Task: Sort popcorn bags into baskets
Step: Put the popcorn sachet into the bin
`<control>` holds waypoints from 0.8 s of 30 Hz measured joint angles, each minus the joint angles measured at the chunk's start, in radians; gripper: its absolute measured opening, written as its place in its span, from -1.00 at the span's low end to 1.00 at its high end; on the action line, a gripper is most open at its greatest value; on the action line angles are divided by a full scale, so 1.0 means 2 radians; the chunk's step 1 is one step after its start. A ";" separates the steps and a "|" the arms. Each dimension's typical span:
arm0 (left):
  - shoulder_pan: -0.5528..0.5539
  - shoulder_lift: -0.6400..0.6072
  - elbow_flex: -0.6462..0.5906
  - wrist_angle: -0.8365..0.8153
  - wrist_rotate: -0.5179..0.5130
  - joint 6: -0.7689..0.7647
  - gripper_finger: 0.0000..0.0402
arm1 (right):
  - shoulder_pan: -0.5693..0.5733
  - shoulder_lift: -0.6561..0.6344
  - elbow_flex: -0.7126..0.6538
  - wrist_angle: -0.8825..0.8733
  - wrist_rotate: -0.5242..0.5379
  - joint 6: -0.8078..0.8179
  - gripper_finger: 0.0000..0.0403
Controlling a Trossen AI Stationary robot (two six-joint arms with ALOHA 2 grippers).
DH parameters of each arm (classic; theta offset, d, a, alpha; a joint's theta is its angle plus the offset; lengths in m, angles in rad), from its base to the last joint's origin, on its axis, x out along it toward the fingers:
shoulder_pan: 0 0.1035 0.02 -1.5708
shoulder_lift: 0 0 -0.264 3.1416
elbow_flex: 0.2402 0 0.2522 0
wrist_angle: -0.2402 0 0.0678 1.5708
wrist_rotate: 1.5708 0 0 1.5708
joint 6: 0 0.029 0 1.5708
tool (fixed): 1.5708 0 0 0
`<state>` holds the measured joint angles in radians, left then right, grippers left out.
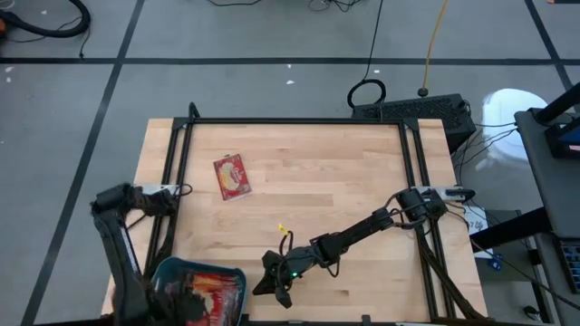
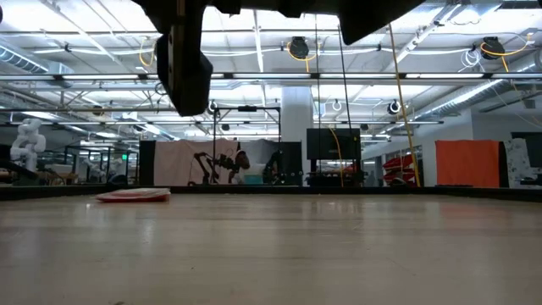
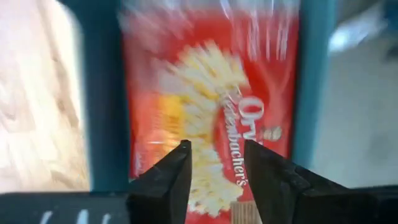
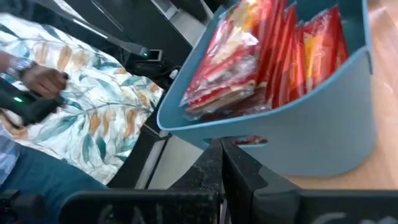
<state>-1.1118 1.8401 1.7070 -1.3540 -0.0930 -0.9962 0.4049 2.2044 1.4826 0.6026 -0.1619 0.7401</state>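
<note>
A pale wooden counter (image 1: 344, 190) carries one red popcorn bag (image 1: 232, 177) lying flat toward its far left, and the teal basket (image 1: 169, 270) at its near-left edge

One basket (image 1: 163, 272), one loose packet (image 1: 232, 176)

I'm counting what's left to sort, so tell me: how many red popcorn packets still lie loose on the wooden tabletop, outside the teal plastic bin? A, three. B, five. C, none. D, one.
D: the high view shows a single flat red popcorn packet on the bare wooden tabletop, while the rest sit packed in the teal plastic bin at the table's near left corner.
</note>
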 joint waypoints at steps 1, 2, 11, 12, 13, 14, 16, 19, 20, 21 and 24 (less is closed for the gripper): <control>0.003 -0.018 0.001 0.001 -0.006 -0.009 -0.27 | 0.000 -0.003 0.000 -0.008 0.000 0.000 -0.99; 0.006 -0.034 0.001 0.001 -0.014 -0.020 -0.30 | 0.000 -0.004 0.000 -0.013 0.000 0.000 -0.99; -0.021 -0.065 -0.011 0.234 -0.012 0.026 -0.43 | -0.002 -0.011 0.000 -0.031 -0.001 -0.008 -0.99; -0.027 -0.058 -0.011 0.251 -0.010 0.044 -0.45 | -0.002 -0.011 0.000 -0.032 -0.001 -0.008 -0.99; -0.032 -0.050 -0.011 0.264 -0.010 0.060 -0.48 | -0.002 -0.011 0.000 -0.033 -0.001 -0.008 -0.99; -0.037 -0.042 -0.011 0.270 -0.010 0.073 -0.51 | -0.002 -0.011 0.000 -0.034 -0.001 -0.007 -0.99; -0.044 -0.018 -0.011 0.268 -0.010 0.087 -0.58 | -0.002 -0.011 0.000 -0.037 -0.001 -0.008 -0.99; -0.050 0.023 -0.012 0.247 -0.010 0.088 -0.68 | -0.002 -0.021 -0.001 -0.059 0.003 -0.003 -1.00; -0.051 0.033 -0.012 0.241 -0.009 0.086 -0.72 | -0.003 -0.029 -0.001 -0.071 0.007 0.000 -1.00; -0.051 0.041 -0.012 0.235 -0.008 0.081 -0.76 | -0.003 -0.041 -0.001 -0.091 0.015 -0.003 -1.00; -0.048 0.067 -0.011 0.208 -0.010 0.073 -0.85 | -0.005 -0.080 0.000 -0.169 0.034 -0.031 -1.00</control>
<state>-1.2084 1.9744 1.6844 -0.9385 -0.1127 -0.8505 0.3945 2.0443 1.4818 0.2640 -0.0943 0.6785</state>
